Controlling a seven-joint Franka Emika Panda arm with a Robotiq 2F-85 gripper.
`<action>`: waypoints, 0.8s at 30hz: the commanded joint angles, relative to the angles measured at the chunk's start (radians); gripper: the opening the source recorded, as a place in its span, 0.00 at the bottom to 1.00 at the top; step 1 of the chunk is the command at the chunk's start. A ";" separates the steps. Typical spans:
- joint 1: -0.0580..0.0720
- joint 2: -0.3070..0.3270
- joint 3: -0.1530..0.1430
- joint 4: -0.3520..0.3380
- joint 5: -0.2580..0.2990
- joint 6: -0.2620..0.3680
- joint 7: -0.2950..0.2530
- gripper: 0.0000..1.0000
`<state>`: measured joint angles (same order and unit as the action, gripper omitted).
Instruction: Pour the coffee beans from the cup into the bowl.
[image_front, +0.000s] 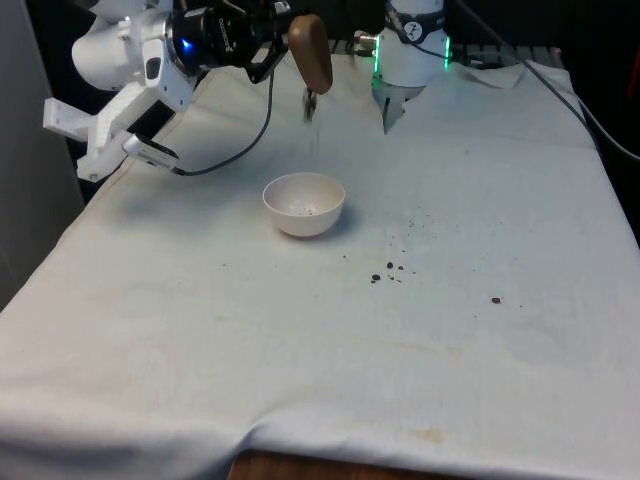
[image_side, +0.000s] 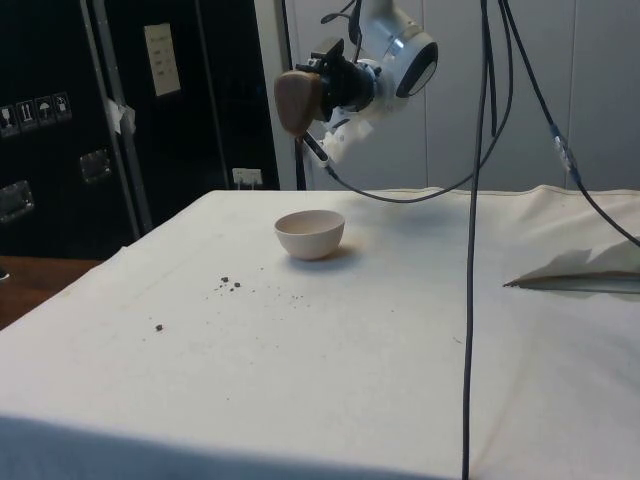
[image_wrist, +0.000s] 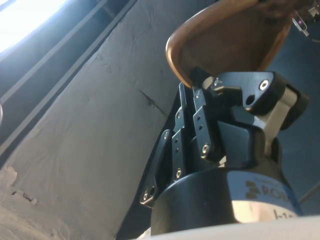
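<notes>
A brown cup (image_front: 311, 50) hangs tipped over, mouth down, high above the table, and my gripper (image_front: 283, 37) is shut on its rim. Dark coffee beans (image_front: 310, 103) fall from its mouth. Below it on the white cloth stands a white bowl (image_front: 304, 204) with a few beans inside. From the side, the cup (image_side: 295, 100) hangs above and slightly left of the bowl (image_side: 310, 233), held by the gripper (image_side: 322, 88). At the wrist, the black fingers (image_wrist: 197, 107) clamp the wall of the brown cup (image_wrist: 230, 42).
Several spilled beans (image_front: 388, 270) lie on the cloth toward the front view's right of the bowl, and one more bean (image_front: 495, 299) lies further right. A black cable (image_side: 470, 250) hangs down across the side view. The cloth is rucked (image_side: 580, 270) at the side view's right.
</notes>
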<state>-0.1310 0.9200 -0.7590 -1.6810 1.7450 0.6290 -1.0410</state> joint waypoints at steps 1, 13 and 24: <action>-0.001 0.002 0.003 -0.001 0.001 -0.002 0.002 0.00; 0.000 0.002 0.002 -0.006 0.000 -0.001 -0.005 0.00; 0.002 0.002 0.002 -0.008 0.000 -0.001 -0.013 0.00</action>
<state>-0.1290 0.9220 -0.7570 -1.6890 1.7450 0.6280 -1.0570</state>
